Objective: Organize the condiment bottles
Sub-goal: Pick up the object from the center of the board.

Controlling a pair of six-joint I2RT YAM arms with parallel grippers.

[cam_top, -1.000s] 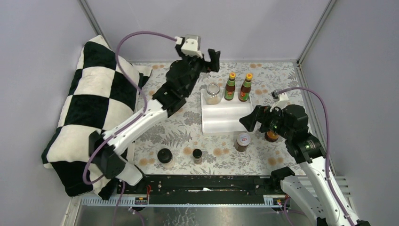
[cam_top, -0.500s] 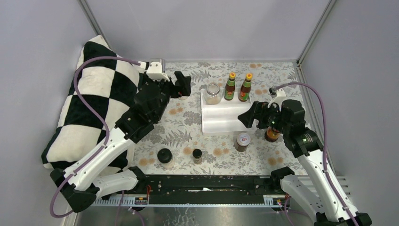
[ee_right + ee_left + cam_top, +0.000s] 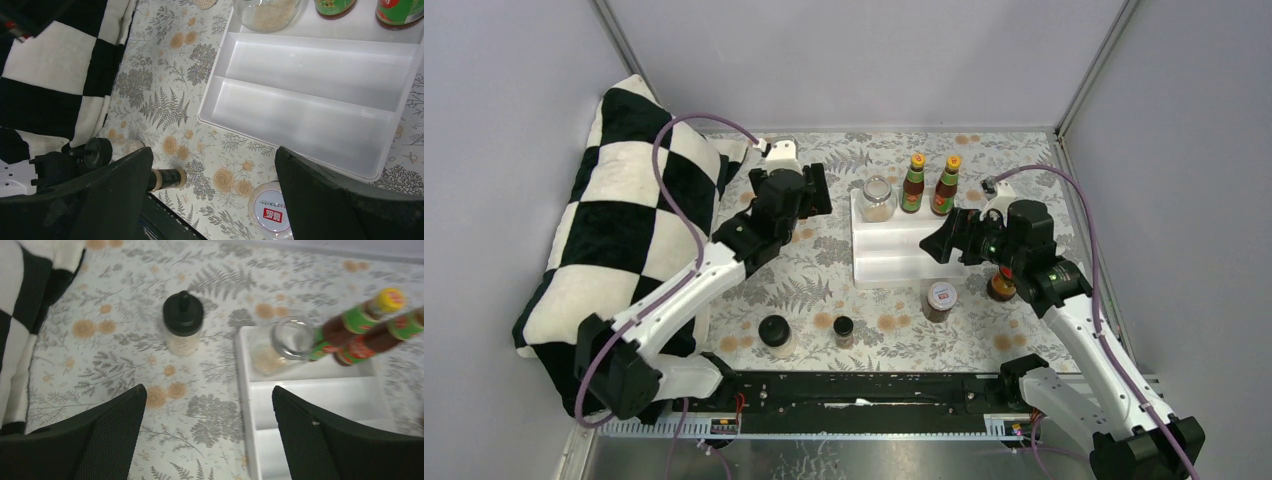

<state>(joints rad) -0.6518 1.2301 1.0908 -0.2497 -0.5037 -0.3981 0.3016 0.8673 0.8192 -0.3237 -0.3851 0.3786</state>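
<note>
White tray (image 3: 894, 262) mid-table from above, clear jar (image 3: 876, 198) and two red-sauce bottles (image 3: 913, 183) upright in its far compartment. Just left of it, left gripper (image 3: 816, 190) spread wide, empty; over its right edge, right gripper (image 3: 936, 243) equally wide, empty. Loose on floral cloth (image 3: 804, 280) nearer the bases: red-and-white-lidded jar (image 3: 940, 298), dark-capped bottle (image 3: 843, 330), black-lidded jar (image 3: 775, 333).

From left wrist: knob-lidded jar (image 3: 183, 322) upright on the cloth, left of the tray's far corner, beyond the parted jaws.

From right wrist: jaws wide apart, nothing between; red-and-white-lidded jar just off the tray's near edge.
</note>
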